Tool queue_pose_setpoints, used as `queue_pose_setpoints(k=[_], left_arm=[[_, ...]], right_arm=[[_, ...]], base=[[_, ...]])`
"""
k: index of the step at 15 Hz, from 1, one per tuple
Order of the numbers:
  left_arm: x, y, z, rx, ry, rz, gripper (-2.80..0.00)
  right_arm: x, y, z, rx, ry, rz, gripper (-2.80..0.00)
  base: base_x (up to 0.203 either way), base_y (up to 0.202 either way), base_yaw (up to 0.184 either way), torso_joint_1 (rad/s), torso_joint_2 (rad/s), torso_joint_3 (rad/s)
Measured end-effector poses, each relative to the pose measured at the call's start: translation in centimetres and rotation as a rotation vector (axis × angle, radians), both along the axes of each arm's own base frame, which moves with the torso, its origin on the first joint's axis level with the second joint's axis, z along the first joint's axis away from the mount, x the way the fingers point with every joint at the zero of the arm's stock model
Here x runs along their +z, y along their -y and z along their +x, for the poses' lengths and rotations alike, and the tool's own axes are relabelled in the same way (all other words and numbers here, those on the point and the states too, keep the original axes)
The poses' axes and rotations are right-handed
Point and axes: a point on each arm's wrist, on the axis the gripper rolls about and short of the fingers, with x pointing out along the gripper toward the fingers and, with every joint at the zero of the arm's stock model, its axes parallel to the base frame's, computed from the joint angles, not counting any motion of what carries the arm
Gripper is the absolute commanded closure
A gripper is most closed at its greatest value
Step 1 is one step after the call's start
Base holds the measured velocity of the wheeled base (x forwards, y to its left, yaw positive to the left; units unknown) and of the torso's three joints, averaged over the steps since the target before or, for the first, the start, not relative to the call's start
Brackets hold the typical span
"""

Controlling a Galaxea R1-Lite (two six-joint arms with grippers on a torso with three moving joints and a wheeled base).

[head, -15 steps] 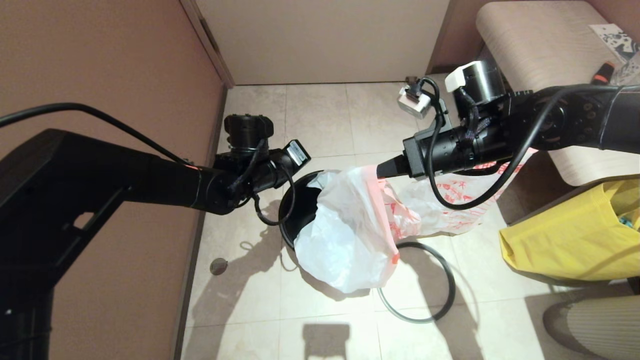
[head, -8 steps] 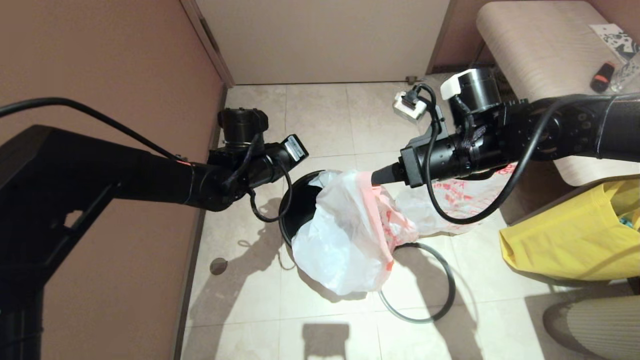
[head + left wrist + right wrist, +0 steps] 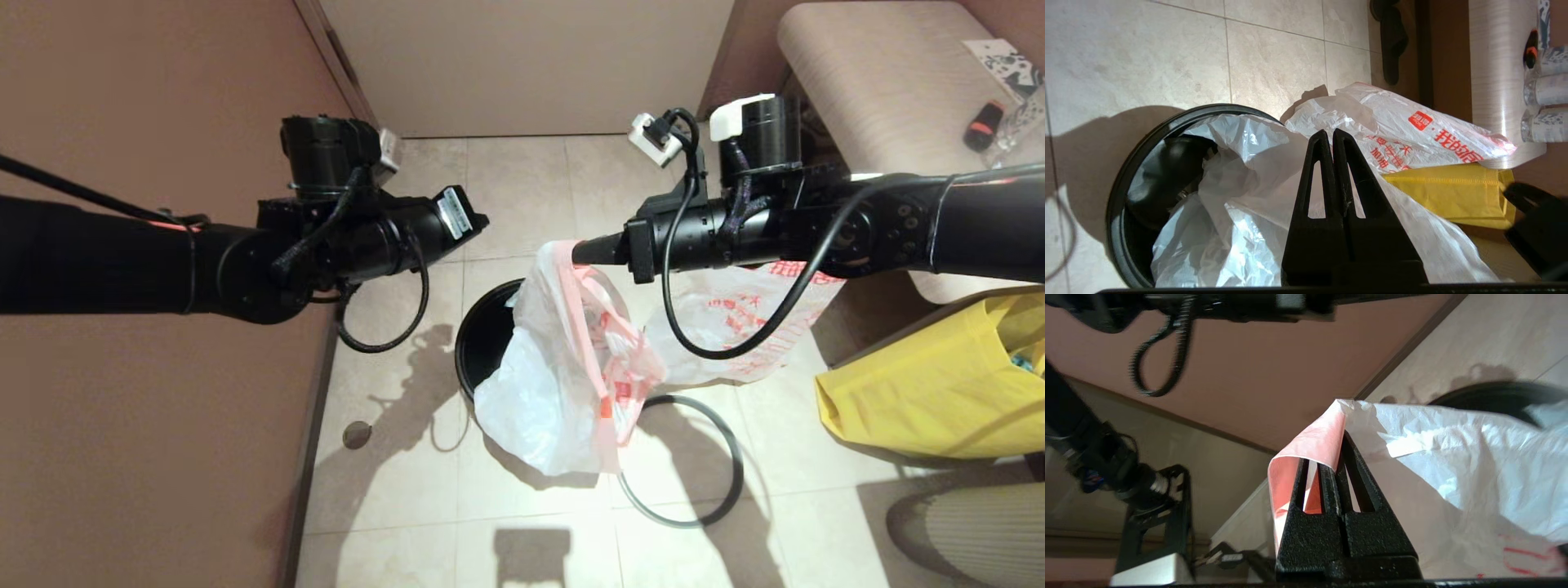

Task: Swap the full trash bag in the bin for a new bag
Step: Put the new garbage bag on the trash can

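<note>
Right claw (image 3: pixel 578 252) — beige floor tiles (image 3: pixel 522 188)

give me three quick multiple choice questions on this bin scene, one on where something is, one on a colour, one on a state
1. Where does the dark hoop lie?
A. on the floor beside the bin
B. fitted on the bin's rim
C. on the stool

2. What colour is the fabric bag at the right?
A. blue
B. yellow
C. green

3. What is the right hand doing?
A. hanging open over the floor
B. shut on the hoop
C. shut on the new bag's pink edge

Answers:
1. A, the hoop rests flat on the tiles next to the black bin, not on its rim.
2. B, it is plainly yellow, with the full bag printed in red lying against it.
3. C, the fingers pinch the pink band of the new bag, which hangs partly in the bin; the left hand is shut and holds nothing.
</note>
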Motion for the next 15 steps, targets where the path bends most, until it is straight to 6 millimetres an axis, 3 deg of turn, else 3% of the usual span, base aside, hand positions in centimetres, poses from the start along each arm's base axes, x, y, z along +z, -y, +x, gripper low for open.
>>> queue_pose_setpoints(k=[5,10,11,15], left_arm=[[2.5,-1.2,-1.9,-0.008,0.037,-0.014,0.0],[2.6,-1.5,-2.9,-0.112,-0.017,-0.009,0.0],[2.7,-1.6,-3.2,-0.149,-0.046,-0.008,0.0],[3.7,-1.6,-4.8,-0.272,-0.116,-0.066,0.0]], right_arm=[[1.0,-1.3,1.2,-0.093,0.109,0.019,0.0],[0.3,-3.2,1.8,-0.236,0.185,0.033,0.0],[0.0,-3.3,2.1,-0.266,0.205,0.026,-2.8],[-0.7,-4.0,2.4,-0.292,0.212,0.015,-2.8]], base=[[0.0,0.0,0.0,0.0,0.0,0.0],[0.0,0.0,0.0,0.0,0.0,0.0],[0.0,0.0,0.0,0.0,0.0,0.0],[0.0,0.0,0.0,0.0,0.0,0.0]])
